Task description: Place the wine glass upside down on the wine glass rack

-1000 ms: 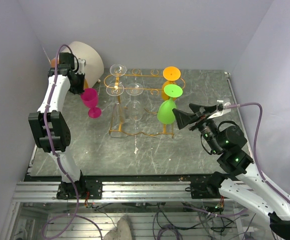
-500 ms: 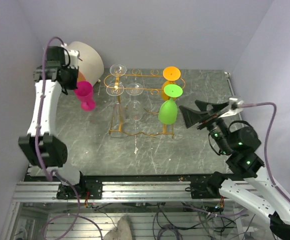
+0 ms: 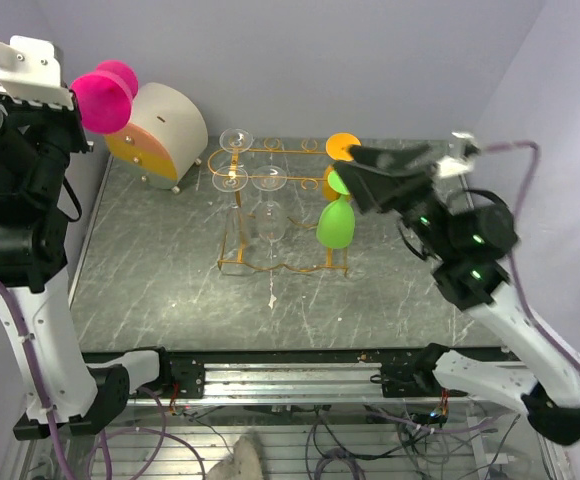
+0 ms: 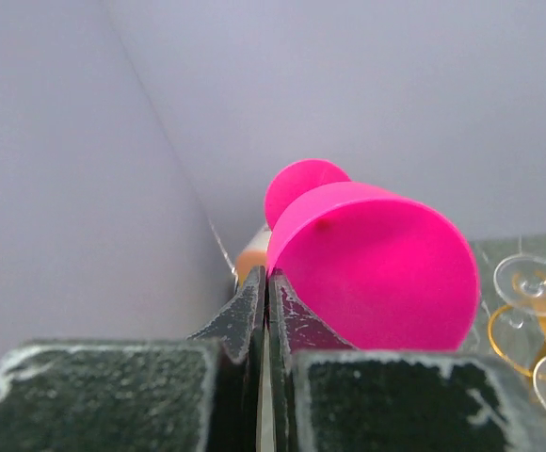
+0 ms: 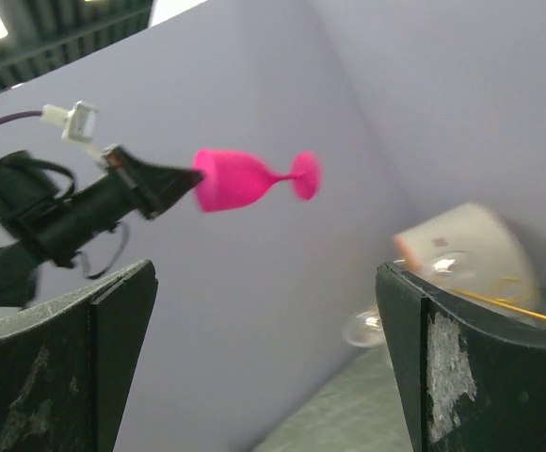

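A pink wine glass (image 3: 105,95) is held high at the far left, lying roughly level with its foot pointing away from the arm. My left gripper (image 3: 73,103) is shut on its rim; the left wrist view shows the bowl (image 4: 377,268) against the closed fingers (image 4: 265,282). The gold wire rack (image 3: 290,151) stands mid-table with clear glasses (image 3: 231,178), a green glass (image 3: 336,222) and an orange glass (image 3: 343,147) hanging upside down. My right gripper (image 3: 355,178) is open and empty, raised over the rack's right end. The right wrist view shows the pink glass (image 5: 245,181) across the open jaws.
A beige drum-shaped box (image 3: 165,125) with an orange face stands at the back left, below the raised glass. Grey walls close in the table on the left, back and right. The rack's legs (image 3: 235,265) reach toward the table's middle.
The left arm has lifted the pink glass from near the table to high up at the far left and tipped it level. The right arm has risen toward the rack's right end.
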You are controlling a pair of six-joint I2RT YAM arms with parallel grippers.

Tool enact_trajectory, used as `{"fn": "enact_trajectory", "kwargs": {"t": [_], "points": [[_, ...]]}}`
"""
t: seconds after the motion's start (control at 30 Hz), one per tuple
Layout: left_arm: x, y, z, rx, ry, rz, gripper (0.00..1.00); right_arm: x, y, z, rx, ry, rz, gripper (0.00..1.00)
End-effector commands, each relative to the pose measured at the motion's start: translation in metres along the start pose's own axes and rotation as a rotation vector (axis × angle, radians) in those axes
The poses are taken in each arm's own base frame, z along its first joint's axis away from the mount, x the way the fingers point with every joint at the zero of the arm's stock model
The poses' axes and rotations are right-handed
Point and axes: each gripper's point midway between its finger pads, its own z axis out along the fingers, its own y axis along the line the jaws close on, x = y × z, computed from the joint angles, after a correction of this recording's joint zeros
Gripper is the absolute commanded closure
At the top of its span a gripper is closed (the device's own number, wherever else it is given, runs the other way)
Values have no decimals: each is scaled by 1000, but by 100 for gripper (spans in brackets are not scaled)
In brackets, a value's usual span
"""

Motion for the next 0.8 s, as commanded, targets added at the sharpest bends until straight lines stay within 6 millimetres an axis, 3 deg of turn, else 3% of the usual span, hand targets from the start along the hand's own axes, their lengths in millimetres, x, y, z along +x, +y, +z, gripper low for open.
{"fn": "enact_trajectory", "kwargs": {"t": [0.0, 0.07, 0.17, 0.3, 0.4, 0.6, 0.77], "points": [[-34, -24, 21, 143, -175, 24, 93, 25, 53, 46, -310, 95, 283, 0], [-51, -34, 17, 191, -286, 42, 93, 33, 66, 63, -421, 115, 391, 1], [-46, -54, 7, 275, -445, 103, 93, 44, 68, 88, -513, 93, 586, 4], [-50, -79, -65, 289, -906, 293, 93, 48, 73, 109, -621, 66, 749, 7], [-48, -83, -68, 319, -886, 265, 93, 61, 69, 127, -591, 64, 781, 8], [-52, -81, -101, 270, -1068, 258, 93, 85, 52, 155, -479, 66, 794, 9], [-38, -93, -116, 307, -1119, 290, 93, 93, 48, 171, -436, 47, 772, 10]]}}
